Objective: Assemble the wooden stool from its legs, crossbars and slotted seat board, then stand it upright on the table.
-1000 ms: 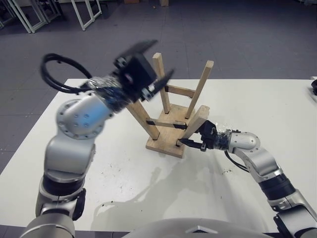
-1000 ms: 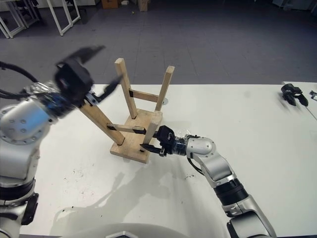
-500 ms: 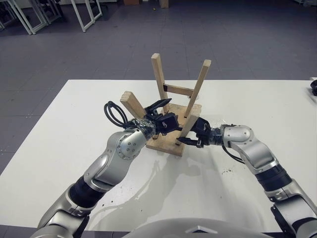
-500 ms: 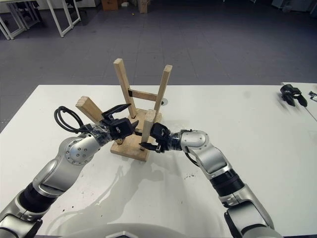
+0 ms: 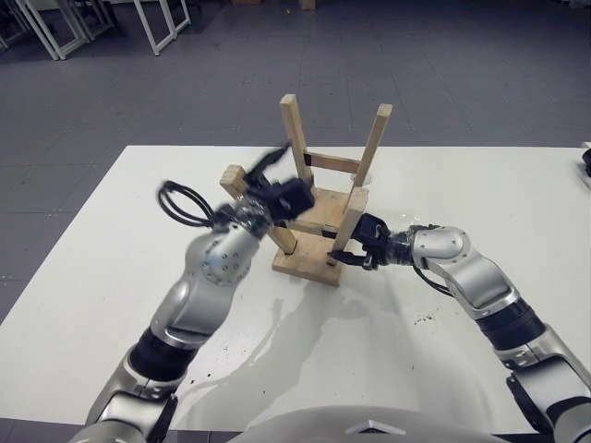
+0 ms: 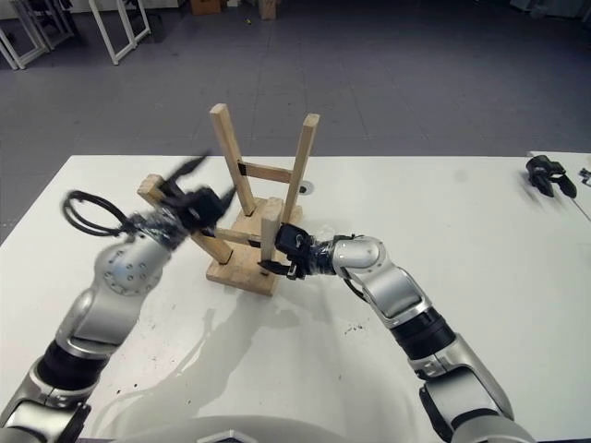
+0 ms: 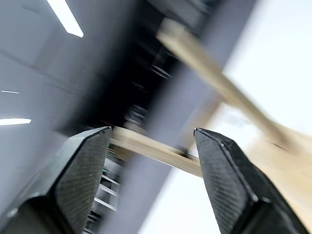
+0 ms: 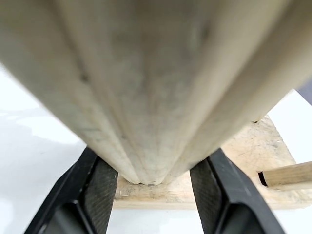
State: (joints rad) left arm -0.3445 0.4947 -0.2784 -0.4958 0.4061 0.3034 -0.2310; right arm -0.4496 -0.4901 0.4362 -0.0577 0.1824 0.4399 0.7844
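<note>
Steadiness is called for: the leaning leg (image 5: 283, 238) should be pressed squarely into its slot in the seat board (image 5: 300, 265), which is laid flat on the table (image 5: 111, 249) with the stool (image 5: 331, 166) upside down, while the near leg (image 5: 351, 217) is held firm. That near leg is clamped low down by the right gripper (image 5: 355, 254), its forearm stretched low over the table; the left gripper (image 6: 205, 183) is held part open and empty, raised beside the leaning leg's top.

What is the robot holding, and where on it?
The right tool grips a stool leg low down, by the seat board. The left tool holds nothing.
</note>
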